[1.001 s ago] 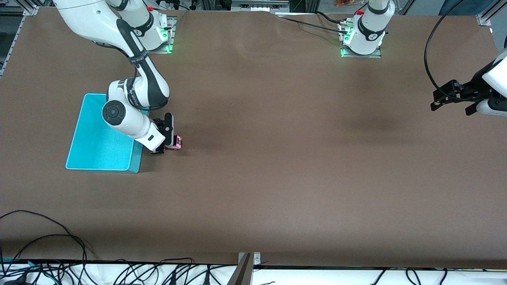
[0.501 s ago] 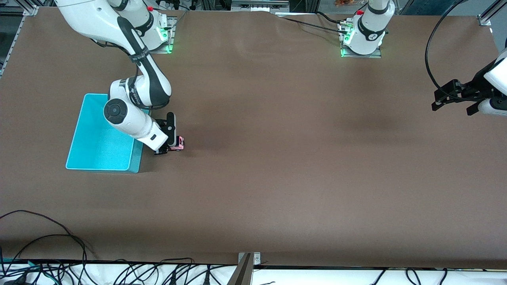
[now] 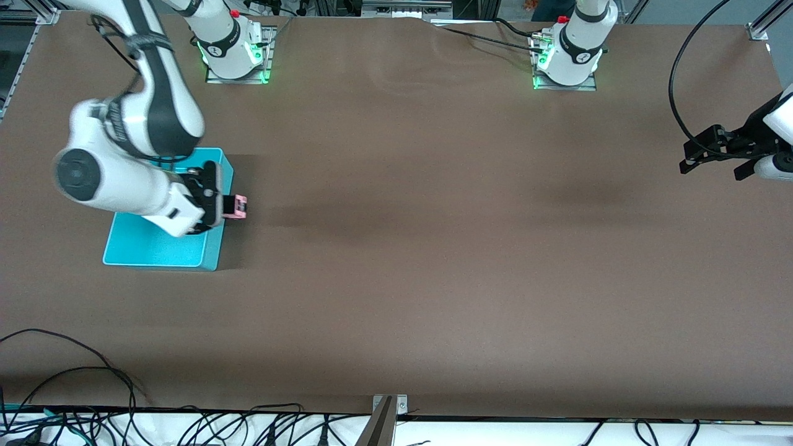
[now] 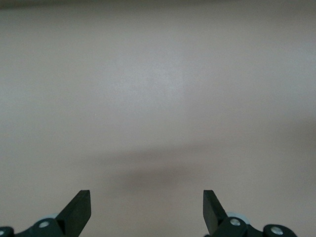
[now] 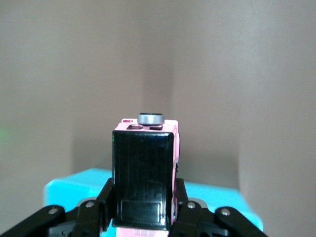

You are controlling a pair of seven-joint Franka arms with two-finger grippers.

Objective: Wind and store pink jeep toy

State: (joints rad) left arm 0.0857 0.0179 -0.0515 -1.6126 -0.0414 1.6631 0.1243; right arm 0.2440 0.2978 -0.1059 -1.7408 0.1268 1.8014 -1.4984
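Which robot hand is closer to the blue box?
The right one. The right gripper holds the pink jeep toy over the turquoise bin's edge. The left gripper waits, open, at the left arm's end of the table.

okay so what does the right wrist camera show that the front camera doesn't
Only the right wrist view shows the pink jeep toy up close: its glossy black top, a grey disc at its tip, and the fingers pressed against both its sides. Only the front view shows the whole table, both arm bases, and the left gripper waiting open over the table's left-arm end. Both show the right gripper holding the jeep over the edge of the turquoise bin.
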